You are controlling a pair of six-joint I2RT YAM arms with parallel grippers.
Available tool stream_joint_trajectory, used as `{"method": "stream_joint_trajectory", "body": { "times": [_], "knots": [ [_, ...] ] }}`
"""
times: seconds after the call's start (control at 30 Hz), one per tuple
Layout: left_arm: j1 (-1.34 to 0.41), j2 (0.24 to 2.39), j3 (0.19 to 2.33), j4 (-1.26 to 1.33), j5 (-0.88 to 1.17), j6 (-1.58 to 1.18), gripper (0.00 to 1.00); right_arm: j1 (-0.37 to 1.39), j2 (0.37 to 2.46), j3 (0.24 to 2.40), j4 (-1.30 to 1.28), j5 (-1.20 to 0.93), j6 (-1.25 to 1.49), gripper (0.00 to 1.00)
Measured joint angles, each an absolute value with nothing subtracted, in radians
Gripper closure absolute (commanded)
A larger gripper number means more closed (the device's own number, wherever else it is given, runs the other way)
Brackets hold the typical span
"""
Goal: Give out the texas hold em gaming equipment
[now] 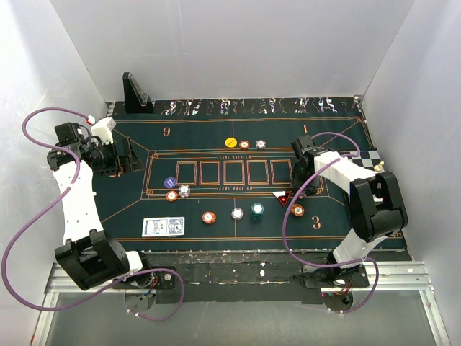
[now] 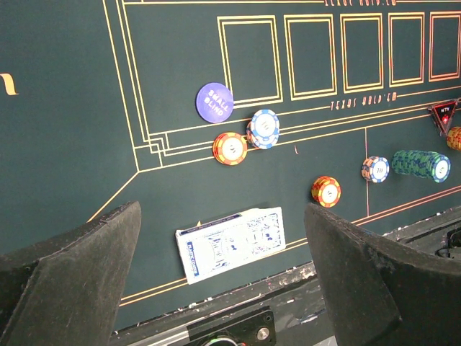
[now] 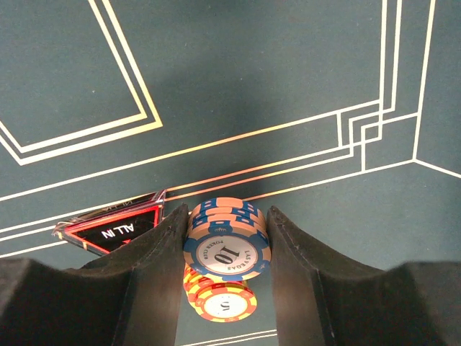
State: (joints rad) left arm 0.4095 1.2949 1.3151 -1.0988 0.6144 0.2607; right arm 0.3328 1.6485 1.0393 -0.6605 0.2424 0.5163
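Observation:
My right gripper (image 3: 227,213) is shut on a small stack of blue-and-pink "10" chips (image 3: 227,249), held just above a red-and-yellow "5" chip stack (image 3: 225,301). In the top view it (image 1: 301,189) hangs over the mat's right part, by that stack (image 1: 297,210). My left gripper (image 2: 222,210) is open and empty, high over the mat's left side (image 1: 124,156). The blue-backed playing cards (image 2: 232,243) lie near the front edge (image 1: 163,227). Other chips: a purple "small blind" disc (image 2: 214,102), a red-yellow stack (image 2: 230,148), a blue-white stack (image 2: 263,128) and a teal stack (image 1: 257,210).
A red triangular "ALL IN" marker (image 3: 112,229) lies just left of my right fingers. Three chips (image 1: 245,144) sit at the mat's far middle. A black wedge stand (image 1: 135,94) is at the back left. A chessboard corner (image 1: 373,160) shows at the right, behind my right arm.

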Motion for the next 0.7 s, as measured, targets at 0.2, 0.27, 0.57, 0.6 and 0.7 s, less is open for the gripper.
{"method": "stream_joint_trajectory", "body": {
  "times": [0.2,0.27,0.57,0.6,0.7],
  "knots": [
    [0.41,1.295,1.315,-1.098,0.614,0.262,0.02,0.333,1.658,1.023,-0.643,0.249,0.53,0.49],
    [0.41,1.295,1.315,-1.099,0.614,0.262,0.02,0.333,1.669,1.015,-0.637,0.249,0.536,0.4],
    [0.41,1.295,1.312,-1.098,0.614,0.262,0.02,0.329,1.662,1.018,-0.657,0.272,0.547,0.22],
    [0.41,1.295,1.311,-1.099,0.614,0.262,0.02,0.329,1.653,1.02,-0.661,0.273,0.547,0.21],
    [0.41,1.295,1.31,-1.099,0.614,0.262,0.02,0.338,1.601,1.048,-0.698,0.274,0.548,0.17]
  ]
}}
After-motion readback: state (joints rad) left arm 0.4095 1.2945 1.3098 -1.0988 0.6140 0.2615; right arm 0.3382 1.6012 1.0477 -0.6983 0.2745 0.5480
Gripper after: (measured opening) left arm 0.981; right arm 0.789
